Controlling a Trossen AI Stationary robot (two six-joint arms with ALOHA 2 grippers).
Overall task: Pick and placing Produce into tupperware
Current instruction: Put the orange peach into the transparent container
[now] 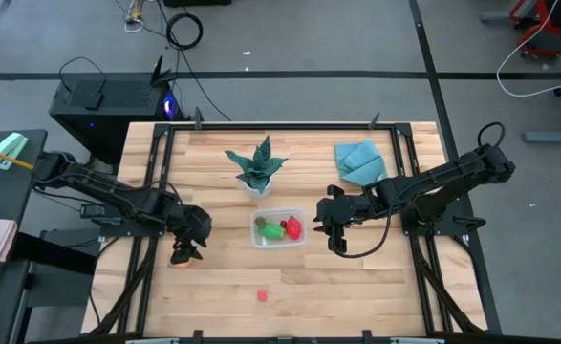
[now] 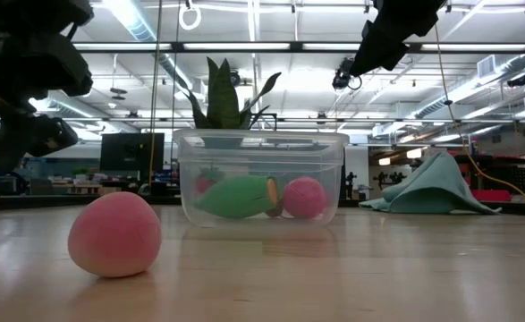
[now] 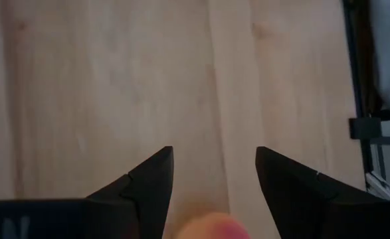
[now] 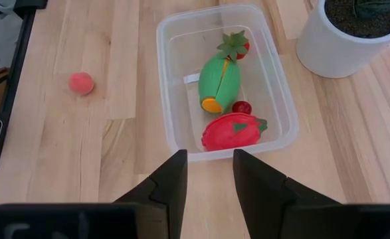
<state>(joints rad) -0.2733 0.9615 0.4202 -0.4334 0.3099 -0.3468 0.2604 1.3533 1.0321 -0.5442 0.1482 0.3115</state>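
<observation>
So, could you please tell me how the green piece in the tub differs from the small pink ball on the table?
The green piece is elongated; the pink ball is round. The green piece lies inside the tub; the ball sits alone on bare table. The green piece looks larger. Neither is held.

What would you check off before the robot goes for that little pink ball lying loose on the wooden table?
1. Small round pink ball lying free on the table, nothing around it: ok.
2. Clear plastic rectangular tub upright, uncovered, with room left: ok.
3. Green oval toy and red toy already inside the tub: ok.
4. Right hand open, empty, beside the tub: ok.
5. Left hand empty: cannot tell; something pinkish shows between its fingers.
</observation>
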